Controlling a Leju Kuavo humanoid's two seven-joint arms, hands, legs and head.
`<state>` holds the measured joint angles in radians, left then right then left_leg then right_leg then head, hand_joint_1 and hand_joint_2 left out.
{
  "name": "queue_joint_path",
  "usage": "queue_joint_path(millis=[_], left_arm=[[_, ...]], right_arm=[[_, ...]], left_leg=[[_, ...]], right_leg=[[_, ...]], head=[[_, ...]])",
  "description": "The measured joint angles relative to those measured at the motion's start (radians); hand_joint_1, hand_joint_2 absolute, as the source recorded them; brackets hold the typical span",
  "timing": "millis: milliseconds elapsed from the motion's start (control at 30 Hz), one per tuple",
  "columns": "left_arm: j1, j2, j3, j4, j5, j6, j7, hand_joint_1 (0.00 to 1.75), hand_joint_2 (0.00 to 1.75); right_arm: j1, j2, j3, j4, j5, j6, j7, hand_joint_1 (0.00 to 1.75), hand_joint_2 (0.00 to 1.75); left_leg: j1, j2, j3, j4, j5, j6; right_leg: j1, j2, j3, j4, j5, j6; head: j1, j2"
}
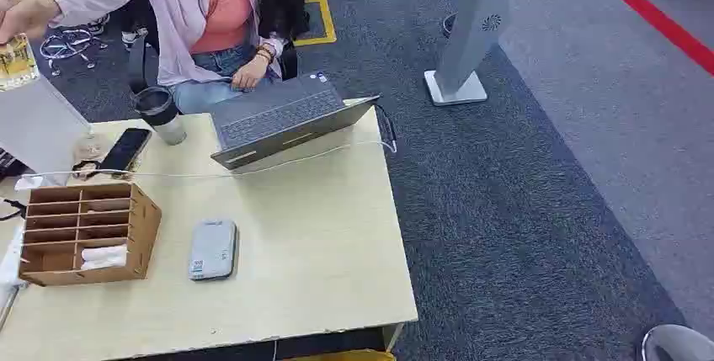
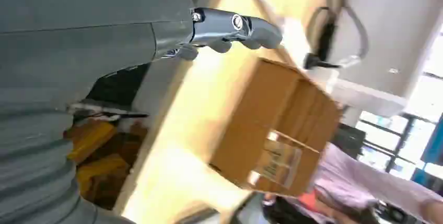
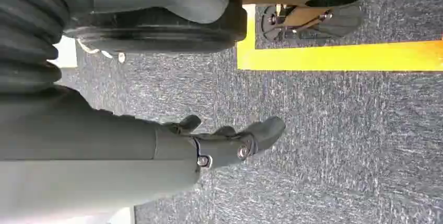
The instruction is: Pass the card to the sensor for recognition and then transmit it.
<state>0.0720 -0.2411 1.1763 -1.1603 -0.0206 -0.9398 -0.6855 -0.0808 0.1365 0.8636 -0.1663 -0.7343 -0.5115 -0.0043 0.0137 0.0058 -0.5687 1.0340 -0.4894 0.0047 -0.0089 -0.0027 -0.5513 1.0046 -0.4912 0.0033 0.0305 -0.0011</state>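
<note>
White items lying flat in wooden rack (image 1: 135, 235), long axis sideways; robot hands empty, fingers apart.

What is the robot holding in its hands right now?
Nothing. The left hand hangs beside the wooden box with nothing in it, and the right hand hangs over the carpet, also holding nothing.

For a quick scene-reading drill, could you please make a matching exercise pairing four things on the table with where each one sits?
Things:
1. card sensor
2. laptop
3. wooden organizer
4. black phone

Places:
A. far edge, open in front of the seated person
B. left side, with white items in a lower slot
C. flat on the tabletop, right of the wooden organizer
D. beside the tumbler, behind the organizer

Pairs: 1-C, 2-A, 3-B, 4-D
</note>
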Motion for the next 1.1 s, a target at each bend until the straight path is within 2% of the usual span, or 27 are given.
queue_joint_path(millis=[167,267,367,467,600,900,1100], left_arm=[[-0.012,-0.002,0.111,-0.078,-0.002,-0.105,-0.008,0.00,1.75],[-0.023,0.018,0.159,-0.087,-0.002,-0.159,-0.016,0.00,1.75],[-0.053,0.040,0.216,-0.139,0.013,-0.211,-0.017,0.00,1.75],[-0.074,0.041,0.226,-0.233,0.025,-0.225,-0.017,0.00,1.75],[-0.076,0.039,0.186,-0.300,0.007,-0.156,-0.017,0.00,1.75],[-0.119,0.073,0.019,-0.342,-0.113,0.090,0.008,0.00,1.75],[-0.119,0.073,0.017,-0.342,-0.116,0.093,0.008,0.00,1.75]], right_arm=[[-0.008,0.004,0.027,0.005,-0.012,-0.008,0.032,0.00,1.75],[-0.013,0.005,0.037,0.006,-0.016,-0.008,0.050,0.00,1.75],[-0.018,0.006,0.066,0.008,-0.008,-0.006,0.067,0.00,1.75],[-0.022,0.006,0.093,0.008,0.006,0.005,0.075,0.00,1.75],[-0.023,0.006,0.108,0.008,0.017,0.011,0.075,0.00,1.75],[-0.025,0.006,0.141,0.009,0.032,0.039,0.076,0.00,1.75],[-0.025,0.006,0.142,0.009,0.033,0.040,0.076,0.00,1.75]], left_leg=[[0.000,0.000,0.001,0.000,0.000,0.000],[0.001,0.000,0.000,0.000,0.000,-0.001],[0.001,0.000,0.001,0.000,0.001,-0.001],[0.000,0.000,0.001,0.000,0.002,-0.002],[0.000,0.000,0.001,0.000,0.002,-0.002],[0.001,0.000,0.002,0.000,0.003,-0.002],[0.001,0.000,0.002,0.000,0.003,-0.002]], right_leg=[[0.000,0.000,0.000,0.000,0.000,0.000],[0.000,0.000,0.000,0.000,0.000,0.000],[0.000,0.000,0.000,0.000,0.000,0.000],[0.000,0.000,0.000,0.000,0.001,-0.001],[0.000,0.000,0.000,0.000,0.001,-0.001],[0.000,0.001,0.000,0.000,0.003,-0.002],[0.000,0.001,0.000,0.000,0.003,-0.002]], head=[[0.000,0.000],[0.001,0.000],[0.001,0.000],[0.001,0.000],[0.000,0.000],[0.000,0.000],[0.000,0.000]])
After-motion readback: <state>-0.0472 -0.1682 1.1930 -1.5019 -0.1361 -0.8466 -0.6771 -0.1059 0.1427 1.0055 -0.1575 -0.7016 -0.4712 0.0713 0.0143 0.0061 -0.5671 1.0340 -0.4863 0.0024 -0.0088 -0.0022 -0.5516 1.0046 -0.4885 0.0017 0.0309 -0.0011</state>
